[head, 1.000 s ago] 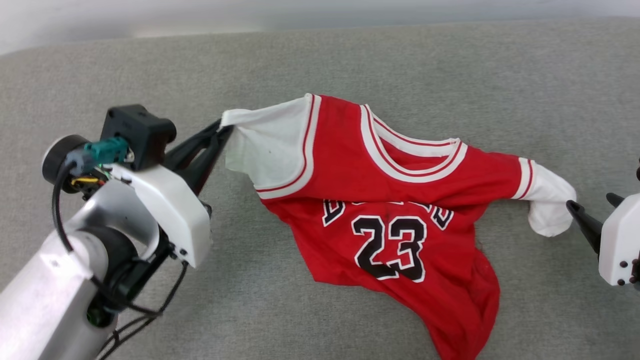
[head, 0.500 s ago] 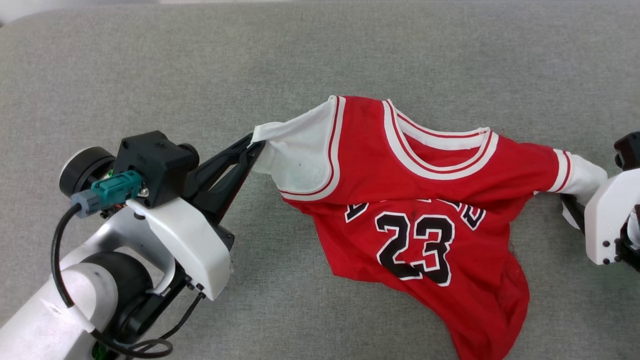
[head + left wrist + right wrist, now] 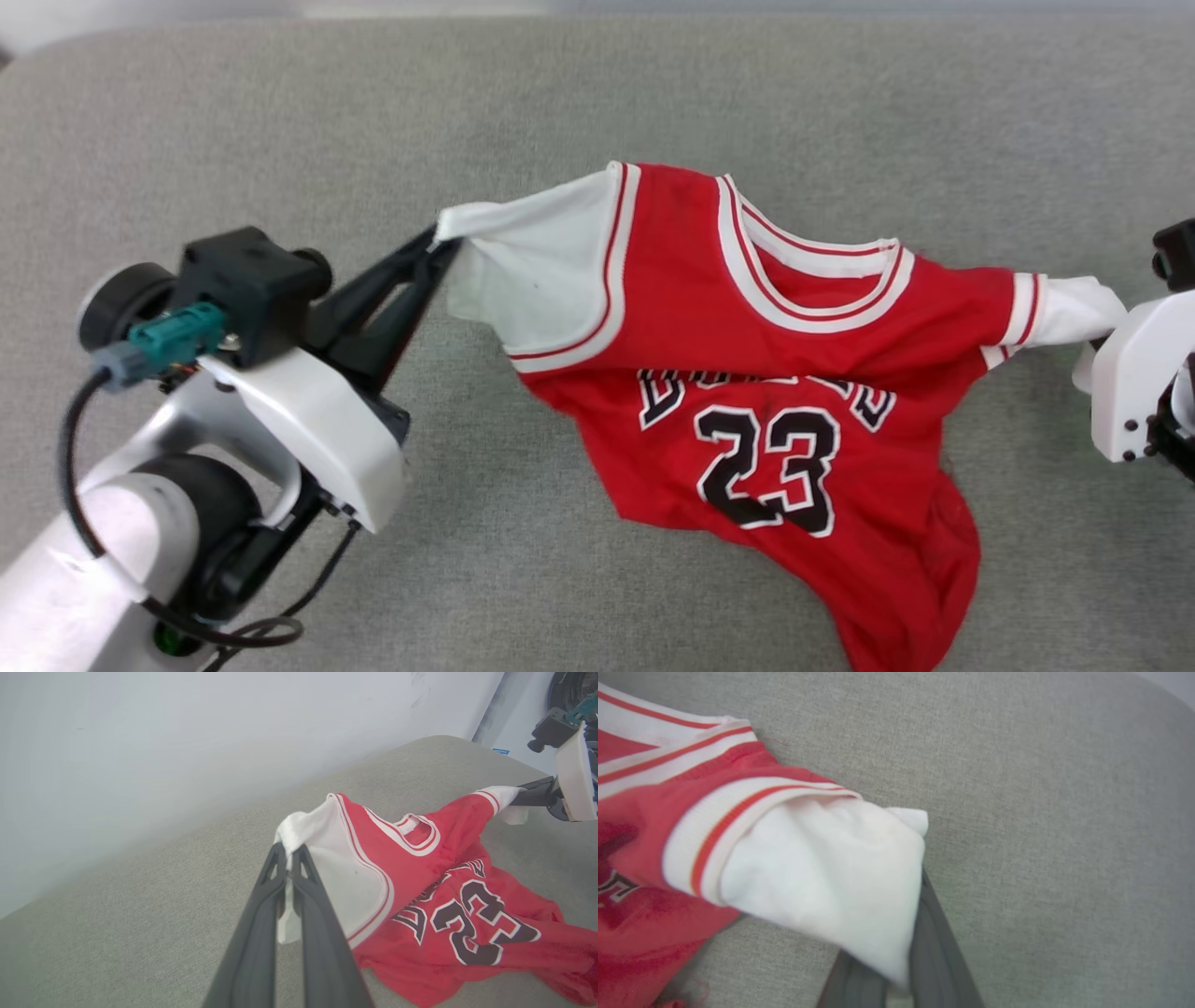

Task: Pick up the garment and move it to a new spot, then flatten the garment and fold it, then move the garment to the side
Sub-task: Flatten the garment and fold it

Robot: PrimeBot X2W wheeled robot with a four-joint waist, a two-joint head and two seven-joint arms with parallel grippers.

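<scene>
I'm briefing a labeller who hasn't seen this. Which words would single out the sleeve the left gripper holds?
On the grey surface lies a red jersey numbered 23. Its white sleeve on the robot's left, bordered by red-white striped trim, is pinched at its corner by the left gripper. Unlike the other sleeve, it spreads wide instead of bunching.

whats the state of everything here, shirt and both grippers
jersey, front up, wrinkled, shoulders stretched between the two grippers, lower part lying on the grey cushion
left gripper, shut on the edge of one white sleeve
right gripper, shut on the other white sleeve
</scene>
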